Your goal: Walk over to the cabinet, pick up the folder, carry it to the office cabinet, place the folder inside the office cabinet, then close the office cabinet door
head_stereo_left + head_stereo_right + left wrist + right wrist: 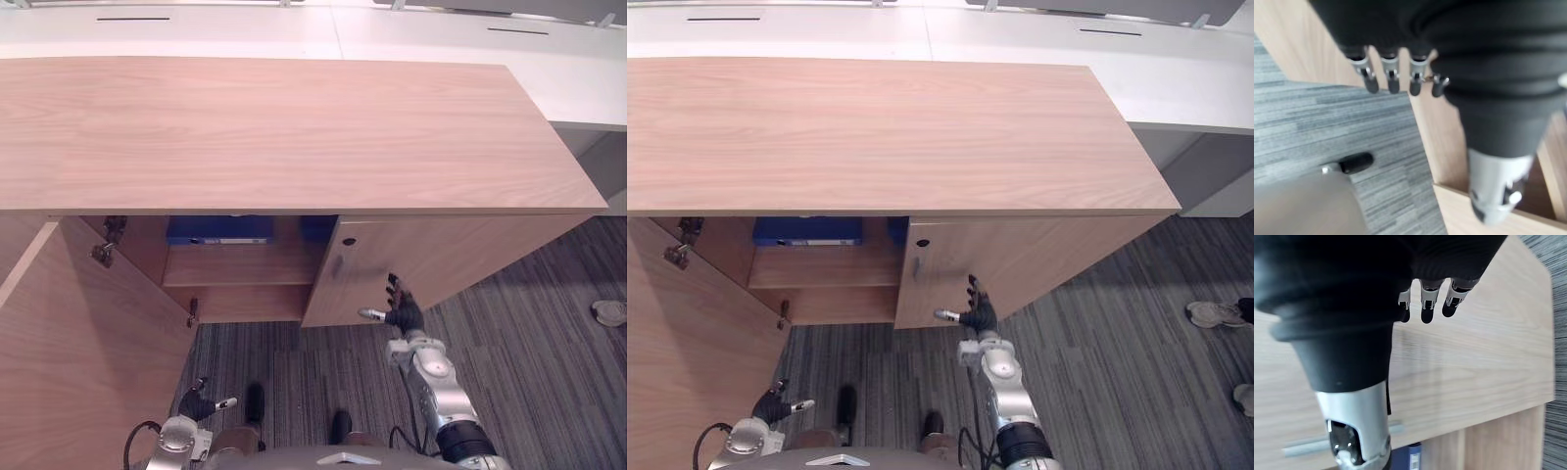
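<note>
Blue folder [219, 230] is sitting on the office cabinet [294, 127] shelf, right robot hand [402, 311] is reaching straight-fingered, empty, at the shut or nearly shut right door [441, 255], a stiff, light-swinging panel likely best pushed near its free edge, left robot hand [201, 403] hanging open, empty.

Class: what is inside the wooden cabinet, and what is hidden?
A blue folder lies on a shelf. The cabinet top hides its rear; the shut or nearly shut right door, with the right hand at it, covers the right side.
</note>
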